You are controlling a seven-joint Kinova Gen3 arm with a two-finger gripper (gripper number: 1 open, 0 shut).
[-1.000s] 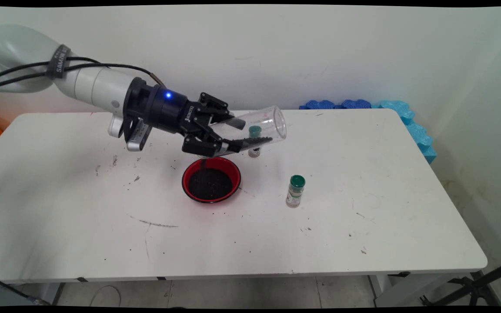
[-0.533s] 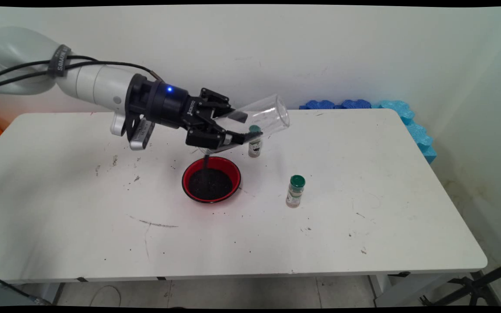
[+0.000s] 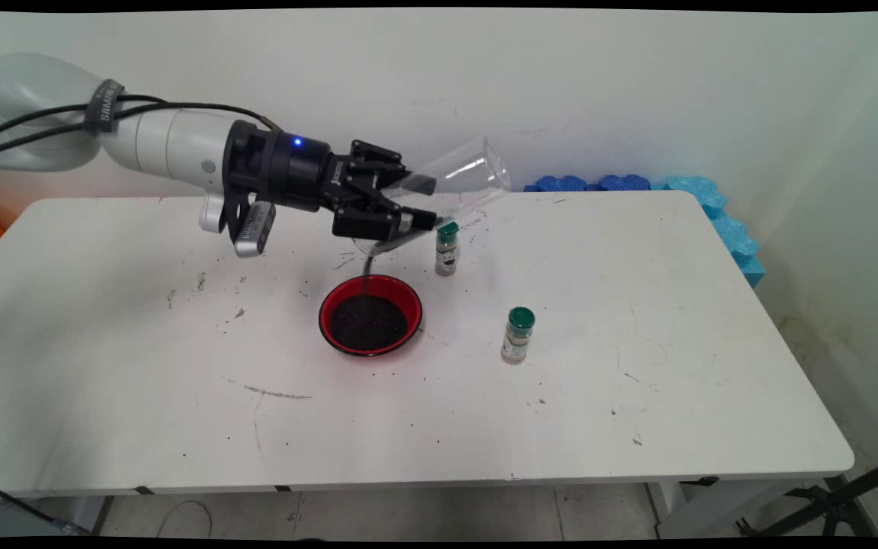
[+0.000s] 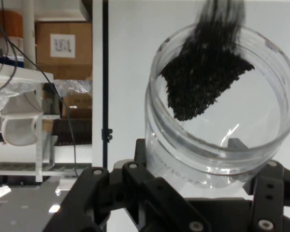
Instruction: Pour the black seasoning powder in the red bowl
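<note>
White table (image 3: 637, 396) with dark specks sits by a pale wall. I see my black two-finger gripper (image 3: 408, 204) pinching a clear plastic jar (image 3: 458, 187), tipped mouth-down at 12 o'clock above the red round bowl (image 3: 330, 305). Black grains (image 4: 203, 79) slide out in a thin stream into it. One small green-capped shaker bottle (image 3: 446, 248) stands at the bowl's 1 o'clock, another green-capped bottle (image 3: 517, 335) at 3 o'clock. I think grains could miss the rim and scatter if the jar swings sideways.

Clear jar (image 3: 450, 191) in the tool (image 3: 408, 210) higher, tipped steeper, dark grains (image 4: 203, 77) thinner inside.
</note>
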